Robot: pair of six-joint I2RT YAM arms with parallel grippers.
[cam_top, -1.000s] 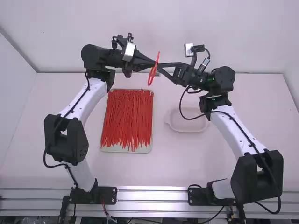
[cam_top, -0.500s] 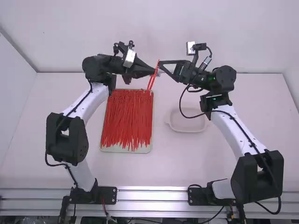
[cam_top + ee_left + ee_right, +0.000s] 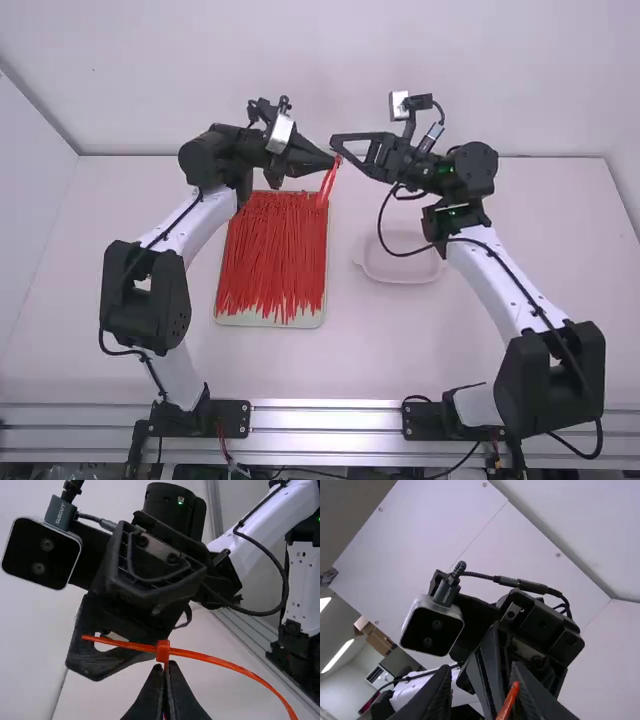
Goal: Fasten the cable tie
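- The tie (image 3: pixel 162 651) is pinched at its head by the closed left hand (image 3: pixel 164 666) and held in the air over the far end of the tray (image 3: pixel 270 322).
- The right hand (image 3: pixel 339 150) is set tip to tip against the left hand, its fingers spread apart.
- The tray, heaped with red ties, is set on the desk (image 3: pixel 80 250), with a tub (image 3: pixel 400 281) beside it.

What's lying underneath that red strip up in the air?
Below the held cable tie: a tray heaped with loose red ties, on the table. The heap hides most of the tray's floor.
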